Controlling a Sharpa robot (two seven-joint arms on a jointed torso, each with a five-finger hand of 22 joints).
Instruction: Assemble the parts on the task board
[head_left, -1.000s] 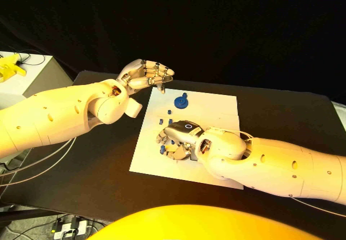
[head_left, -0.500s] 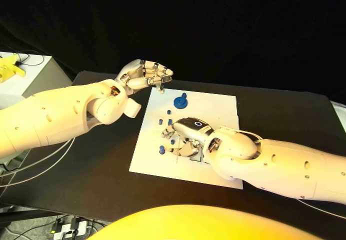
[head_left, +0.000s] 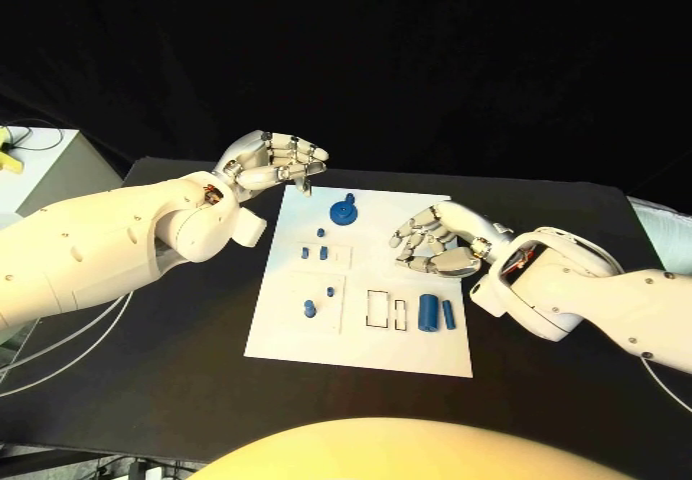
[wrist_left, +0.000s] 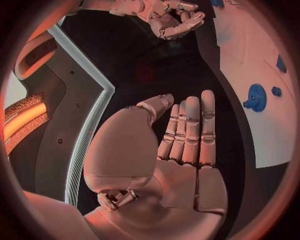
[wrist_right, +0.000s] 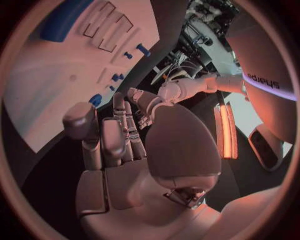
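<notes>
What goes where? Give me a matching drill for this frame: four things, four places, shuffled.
Things:
1. round blue part
2. large blue cylinder
3. left robot hand
4. right robot hand

Places:
A. above the right edge of the task board
B. lying on the board just right of the rectangular slots
C. by the board's far left corner
D. on the board near its far edge

Pairs: 1-D, 2-B, 3-C, 4-A
</notes>
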